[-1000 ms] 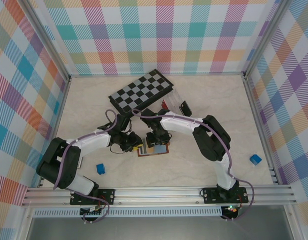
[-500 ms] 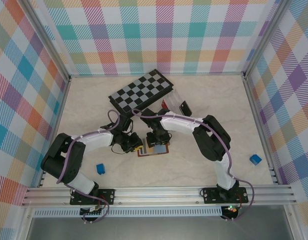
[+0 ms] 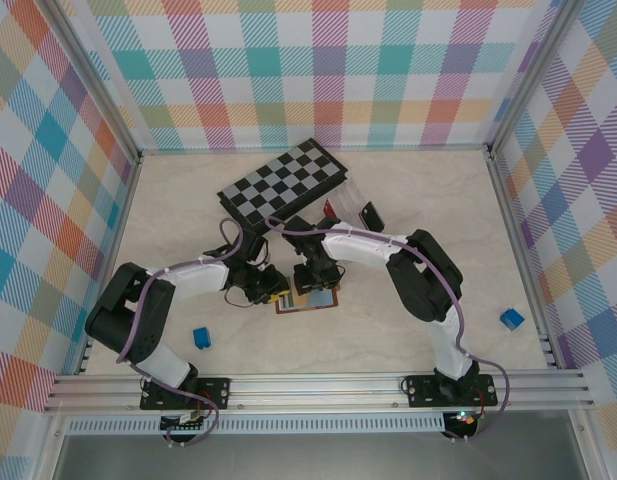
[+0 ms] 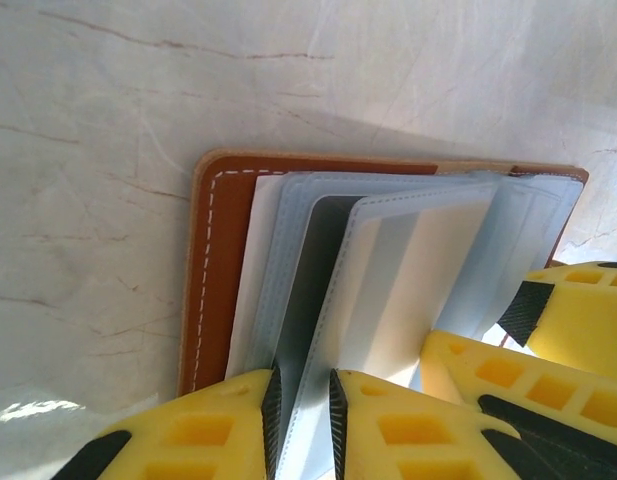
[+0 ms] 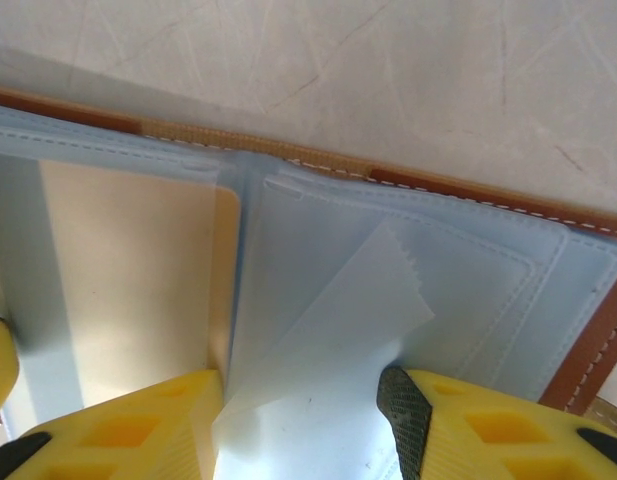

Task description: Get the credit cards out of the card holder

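Note:
The brown leather card holder lies open on the table between both grippers. In the left wrist view its pale blue sleeves fan up from the brown cover, with a dark card and a cream card in them. My left gripper is part open around the edge of one stitched sleeve and the dark card inside it. My right gripper stands open over the lining, a loose clear leaf rising between its fingers. A beige card sits in the sleeve beside it.
A folded chessboard lies behind the arms, with a clear plastic compartment box at its right. One blue block sits near the left arm's base, another at the right rail. Checkered walls enclose the table.
The left arm's elbow has drawn in toward the card holder. The right jaws have narrowed a little. The card holder stays in place.

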Controlling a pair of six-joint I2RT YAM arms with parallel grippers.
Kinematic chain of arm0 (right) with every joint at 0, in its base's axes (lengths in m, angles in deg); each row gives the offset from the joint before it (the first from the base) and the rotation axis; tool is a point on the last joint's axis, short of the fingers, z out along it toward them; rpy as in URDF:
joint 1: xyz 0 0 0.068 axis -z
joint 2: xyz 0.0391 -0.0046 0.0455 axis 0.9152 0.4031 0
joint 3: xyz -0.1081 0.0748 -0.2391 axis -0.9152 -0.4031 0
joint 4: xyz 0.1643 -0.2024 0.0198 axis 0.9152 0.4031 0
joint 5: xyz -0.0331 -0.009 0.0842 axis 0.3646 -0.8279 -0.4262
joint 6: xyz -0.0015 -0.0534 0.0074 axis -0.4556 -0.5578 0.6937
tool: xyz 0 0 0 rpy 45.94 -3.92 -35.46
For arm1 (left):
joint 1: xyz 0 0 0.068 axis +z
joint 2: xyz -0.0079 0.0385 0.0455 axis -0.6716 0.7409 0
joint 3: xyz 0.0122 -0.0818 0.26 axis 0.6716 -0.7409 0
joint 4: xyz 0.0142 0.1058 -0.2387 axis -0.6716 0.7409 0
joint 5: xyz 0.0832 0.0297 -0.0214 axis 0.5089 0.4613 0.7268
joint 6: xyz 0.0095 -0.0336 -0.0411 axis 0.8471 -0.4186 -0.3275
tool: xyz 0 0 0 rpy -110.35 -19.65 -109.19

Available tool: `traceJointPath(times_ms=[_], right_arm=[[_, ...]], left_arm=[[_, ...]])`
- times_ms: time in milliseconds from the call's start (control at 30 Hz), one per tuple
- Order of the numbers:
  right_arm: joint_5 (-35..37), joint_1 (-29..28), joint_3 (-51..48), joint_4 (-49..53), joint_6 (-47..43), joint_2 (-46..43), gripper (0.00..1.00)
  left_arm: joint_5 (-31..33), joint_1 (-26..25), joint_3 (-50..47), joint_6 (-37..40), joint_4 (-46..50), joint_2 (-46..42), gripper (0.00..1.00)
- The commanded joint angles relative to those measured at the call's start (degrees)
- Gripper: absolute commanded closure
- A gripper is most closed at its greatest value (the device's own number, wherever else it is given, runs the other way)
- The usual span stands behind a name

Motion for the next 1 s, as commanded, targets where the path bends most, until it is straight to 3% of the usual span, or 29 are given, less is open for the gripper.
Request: traceJointPath(times_ms=[0, 333, 533, 733, 967], right_arm=[[-3.71, -0.51, -2.87, -0.23, -1.16, 3.45, 0.51], [-3.68, -0.51, -2.68, -0.04, -1.07, 2.98, 0.51], [-3.26, -0.39, -3.61, -2.13, -0.87, -2.00, 0.49], [-3.18, -0.08, -6.30, -6.42, 0.34, -10.53, 0.40], [1.00, 1.25, -11.08, -9.29, 4.55, -19.34, 0.30]], left_arm=[[-2.00, -0.78, 0.77, 1.29, -1.60, 0.98, 0.78], [-2.54, -0.77, 0.93, 1.83, -2.37, 0.10, 0.81], [-0.83, -0.78, 1.42, 3.72, -0.05, -0.63, 0.88], [1.69, -0.77, 4.34, 10.26, 7.80, -2.78, 0.98], [5.75, -0.69, 8.31, 16.53, 16.42, -3.95, 1.00]])
